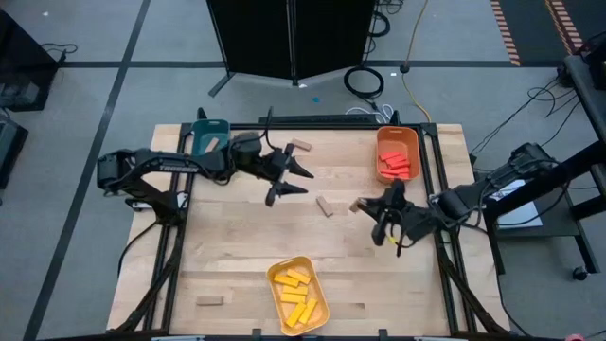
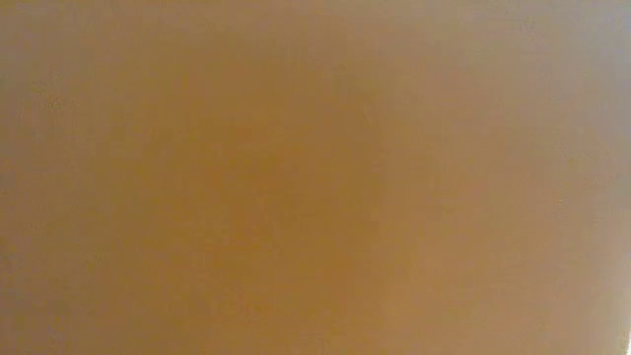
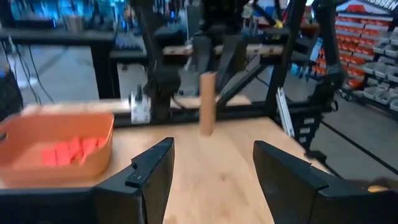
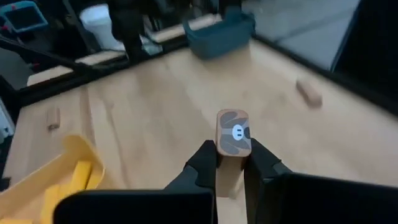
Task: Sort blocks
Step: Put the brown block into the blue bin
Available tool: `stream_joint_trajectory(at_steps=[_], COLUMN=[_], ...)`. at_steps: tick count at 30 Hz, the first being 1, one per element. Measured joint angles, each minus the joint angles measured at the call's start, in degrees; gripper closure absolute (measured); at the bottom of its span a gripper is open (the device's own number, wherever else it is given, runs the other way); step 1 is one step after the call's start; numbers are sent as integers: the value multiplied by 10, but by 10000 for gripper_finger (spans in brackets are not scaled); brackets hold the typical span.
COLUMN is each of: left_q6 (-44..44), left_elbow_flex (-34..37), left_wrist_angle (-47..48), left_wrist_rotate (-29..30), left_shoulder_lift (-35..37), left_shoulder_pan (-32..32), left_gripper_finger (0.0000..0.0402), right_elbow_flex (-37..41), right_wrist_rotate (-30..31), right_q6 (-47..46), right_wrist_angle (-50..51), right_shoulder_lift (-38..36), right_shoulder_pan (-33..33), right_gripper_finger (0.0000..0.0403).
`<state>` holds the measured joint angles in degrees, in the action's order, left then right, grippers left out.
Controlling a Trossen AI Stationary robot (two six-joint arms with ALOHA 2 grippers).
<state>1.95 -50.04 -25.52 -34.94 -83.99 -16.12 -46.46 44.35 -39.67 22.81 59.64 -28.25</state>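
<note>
now right gripper point(image 4: 230, 163) gripping block point(image 4: 233, 132), upright

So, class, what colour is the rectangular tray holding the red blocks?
Orange tray; the red blocks inside show best in the high view.

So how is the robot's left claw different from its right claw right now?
The left gripper is open and holds nothing, while the right gripper is shut on a tan block. The left gripper sits near the teal tray, the right gripper below the orange tray of red blocks. Both are dark, two-fingered, and over the wooden table.
</note>
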Motion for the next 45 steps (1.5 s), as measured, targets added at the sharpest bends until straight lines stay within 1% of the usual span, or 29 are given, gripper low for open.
stream_joint_trajectory(at_steps=[5,8,10,13,15,17,20,22,26,30,38,41,45], left_q6=[3,2,-1,-4,-16,-16,-16,-16,-2,-1,19,27,37], left_elbow_flex=[0,0,0,0,0,0,0,0,0,0,0,0,0], left_wrist_angle=[-24,-25,-18,-7,-3,-3,7,11,28,27,59,68,70], left_wrist_rotate=[47,61,76,110,126,127,127,127,128,127,127,127,127], left_shoulder_lift=[0,0,0,0,0,0,0,0,0,0,0,0,0], left_shoulder_pan=[48,59,61,61,59,57,55,52,49,48,46,45,45], left_gripper_finger=[187,187,187,187,187,187,187,187,187,187,189,209,263], right_elbow_flex=[0,0,0,0,0,0,0,0,-13,-43,-106,-115,-115], right_wrist_rotate=[-61,-103,-145,-205,-222,-231,-283,-298,-328,-342,-343,-343,-343], right_q6=[153,215,248,280,292,302,314,316,328,346,361,363,363], right_wrist_angle=[-129,-195,-234,-287,-313,-332,-366,-388,-391,-390,-311,-307,-303], right_shoulder_lift=[30,50,66,86,98,109,126,137,157,181,220,229,230], right_shoulder_pan=[75,113,135,163,179,195,222,236,261,272,276,276,277], right_gripper_finger=[402,403,403,403,403,403,403,403,403,403,403,403,403])
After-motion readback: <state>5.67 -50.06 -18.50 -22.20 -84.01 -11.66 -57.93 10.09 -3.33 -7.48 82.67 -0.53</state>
